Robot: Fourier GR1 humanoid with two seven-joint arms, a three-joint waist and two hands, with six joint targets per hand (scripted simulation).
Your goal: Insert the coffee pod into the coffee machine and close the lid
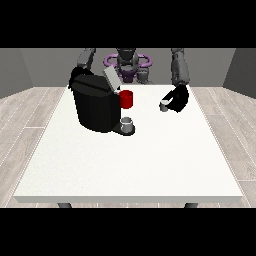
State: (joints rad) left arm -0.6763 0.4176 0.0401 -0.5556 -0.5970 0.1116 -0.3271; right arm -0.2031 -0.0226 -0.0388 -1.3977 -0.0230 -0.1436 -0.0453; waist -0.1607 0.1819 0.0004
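A black coffee machine (95, 106) stands on the white table (130, 165) at the left, its grey lid (110, 79) tilted up and open. A small grey cup (127, 123) sits on the machine's drip base. The hand at the view's right (178, 99) is curled around a small grey coffee pod (163, 105) and holds it just above the table, well right of the machine. The hand at the view's left (76, 75) is behind the machine's top, mostly hidden.
The machine's red pod holder juts from its right side, above the grey cup. The table's front edge runs near the bottom of the view.
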